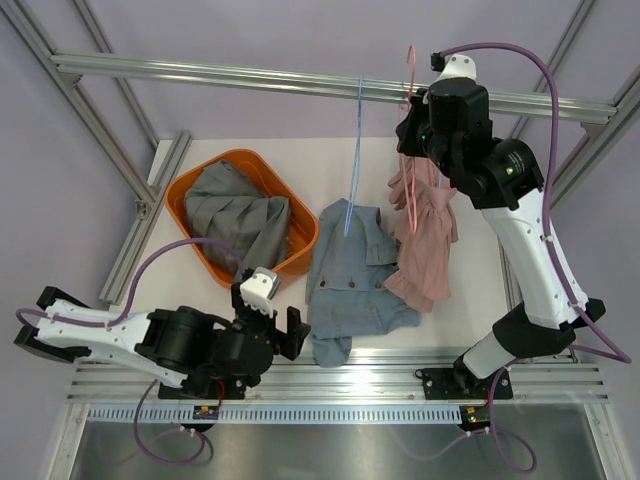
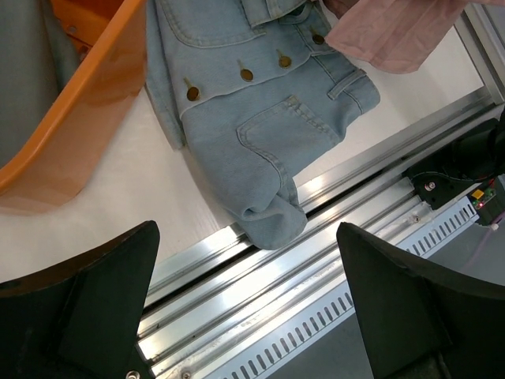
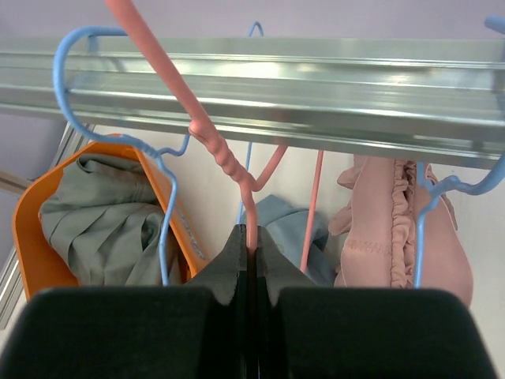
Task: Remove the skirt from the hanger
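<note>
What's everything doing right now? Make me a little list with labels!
right jaws: shut on the pink hanger
left jaws: open, holding nothing
pink skirt: hanging below the rail
denim garment: lying on the table
orange basket: holds a grey cloth

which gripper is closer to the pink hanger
Right. The right gripper is shut on the pink hanger below the rail; the left gripper is open, low at the near edge of the table by the denim garment, far from it.

Glossy plastic basket (image 2: 87,110), denim garment (image 2: 260,103), smooth pink hanger (image 3: 209,130), metal rail (image 3: 316,79)
</note>
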You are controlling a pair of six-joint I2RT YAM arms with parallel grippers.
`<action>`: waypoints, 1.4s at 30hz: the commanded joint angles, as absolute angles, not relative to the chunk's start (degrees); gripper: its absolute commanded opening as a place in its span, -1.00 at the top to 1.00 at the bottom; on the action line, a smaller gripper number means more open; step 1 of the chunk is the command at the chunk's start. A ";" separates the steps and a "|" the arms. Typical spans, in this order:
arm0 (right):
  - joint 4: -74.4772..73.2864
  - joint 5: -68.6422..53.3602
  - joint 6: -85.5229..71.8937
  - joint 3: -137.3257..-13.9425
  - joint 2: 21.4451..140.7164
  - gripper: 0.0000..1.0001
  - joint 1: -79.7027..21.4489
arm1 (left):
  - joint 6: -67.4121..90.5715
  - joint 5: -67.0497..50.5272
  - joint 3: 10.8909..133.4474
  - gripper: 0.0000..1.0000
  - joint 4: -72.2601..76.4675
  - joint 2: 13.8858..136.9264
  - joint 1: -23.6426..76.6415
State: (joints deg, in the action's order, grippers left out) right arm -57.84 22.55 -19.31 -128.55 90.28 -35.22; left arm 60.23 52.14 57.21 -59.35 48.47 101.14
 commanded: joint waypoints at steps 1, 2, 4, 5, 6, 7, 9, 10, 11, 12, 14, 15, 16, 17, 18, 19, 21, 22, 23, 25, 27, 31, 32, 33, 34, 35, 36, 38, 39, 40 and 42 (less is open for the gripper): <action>-54.14 23.56 -20.65 -127.27 89.83 1.00 -34.10 | 55.90 47.38 56.07 -0.98 -51.51 48.60 98.88; -53.88 23.55 -21.09 -126.40 89.56 1.00 -34.10 | 55.64 46.76 56.42 -0.98 -51.50 49.47 97.57; -53.09 23.29 -22.05 -123.41 88.77 1.00 -34.10 | 53.53 43.96 56.78 -0.98 -50.46 50.36 95.81; -52.82 23.20 -22.41 -122.27 88.42 1.00 -34.10 | 53.00 42.73 56.95 -0.98 -50.19 50.80 93.19; -52.13 22.86 -22.59 -119.99 87.55 1.00 -34.10 | 51.52 39.84 57.13 -0.98 -49.75 51.41 91.69; -51.77 21.98 -23.20 -118.75 87.02 1.00 -34.10 | 50.55 38.34 57.04 -0.98 -48.35 51.68 90.19; -50.98 21.62 -23.91 -115.15 85.17 1.00 -34.10 | 48.26 33.85 56.51 -0.98 -46.93 51.77 85.45; -50.80 21.45 -24.52 -114.18 84.73 1.00 -34.10 | 47.56 32.79 56.51 -0.98 -45.98 51.94 84.21; -50.63 21.45 -24.87 -112.52 83.68 1.00 -34.10 | 47.11 32.17 56.51 -0.98 -45.88 51.94 82.37; -50.63 21.45 -25.22 -111.63 83.15 1.00 -34.10 | 46.76 31.65 56.60 -0.98 -45.88 52.12 81.48; -50.19 20.83 -25.66 -109.26 81.57 1.00 -34.10 | 46.06 30.42 57.04 -0.98 -45.18 52.56 79.12; -50.10 20.66 -26.10 -108.55 81.13 1.00 -34.10 | 45.79 28.23 57.04 -0.98 -44.65 52.91 77.97; -50.18 20.65 -26.19 -107.94 80.78 0.89 -34.10 | 45.70 27.08 57.13 -0.98 -43.87 54.22 77.00; -50.19 20.57 -26.19 -107.41 80.25 0.62 -34.10 | 45.53 25.94 57.13 -0.98 -43.42 55.01 75.25; -50.36 20.31 -26.10 -106.10 79.29 0.27 -34.10 | 45.35 24.36 57.13 -0.98 -42.90 55.89 74.71; -50.36 20.22 -26.02 -105.48 78.84 -0.33 -34.10 | 45.18 23.74 57.04 -0.98 -41.41 57.55 74.36; -50.54 20.39 -25.67 -103.89 77.00 -0.71 -34.10 | 44.39 22.24 56.34 -0.98 -39.56 59.14 73.83; -50.62 20.56 -25.49 -103.54 76.38 -0.84 -34.10 | 44.38 21.71 55.99 -0.98 -37.81 60.02 73.57; -50.97 20.65 -25.05 -103.10 74.90 -0.99 -34.10 | 44.21 21.01 55.38 -0.98 -37.01 61.60 72.69; -51.85 21.79 -24.26 -103.27 73.48 -0.99 -34.10 | 44.21 20.30 55.11 -0.98 -35.95 63.54 71.90; -52.99 22.06 -23.21 -103.80 71.20 -0.99 -34.10 | 44.21 20.04 55.28 -0.98 -35.51 66.70 71.28; -54.23 21.36 -22.24 -105.03 68.12 -0.99 -34.19 | 45.44 21.09 55.28 -0.98 -34.72 73.63 71.10; -54.49 21.18 -22.06 -105.29 67.07 -0.99 -34.10 | 46.31 21.62 55.37 -0.98 -34.89 75.31 71.10; -54.58 20.92 -21.80 -105.47 66.36 -0.99 -34.10 | 46.93 22.58 55.72 -0.98 -35.24 78.63 71.10; -54.67 20.40 -21.80 -105.56 65.75 -0.99 -34.10 | 47.54 23.46 55.81 -0.98 -35.42 80.05 71.10; -54.84 20.13 -21.71 -105.73 64.52 -0.99 -34.10 | 48.42 24.42 55.72 -0.98 -35.25 81.37 71.19; -54.93 19.52 -21.80 -105.65 63.99 -0.99 -34.10 | 48.78 24.96 55.55 -0.98 -34.81 83.47 71.10; -55.02 19.07 -21.80 -105.30 61.98 -0.99 -34.10 | 49.30 25.57 54.76 -0.98 -33.76 85.42 70.75; -54.93 18.99 -21.80 -105.03 61.35 -0.99 -34.10 | 49.22 25.32 54.41 -0.98 -32.27 86.30 70.58; -54.84 18.90 -21.62 -104.59 60.22 -0.99 -34.10 | 49.13 24.88 53.97 -0.98 -31.39 88.31 70.05; -54.93 18.72 -21.01 -104.50 59.33 -0.99 -34.10 | 48.78 23.13 53.79 -0.98 -29.37 90.34 69.70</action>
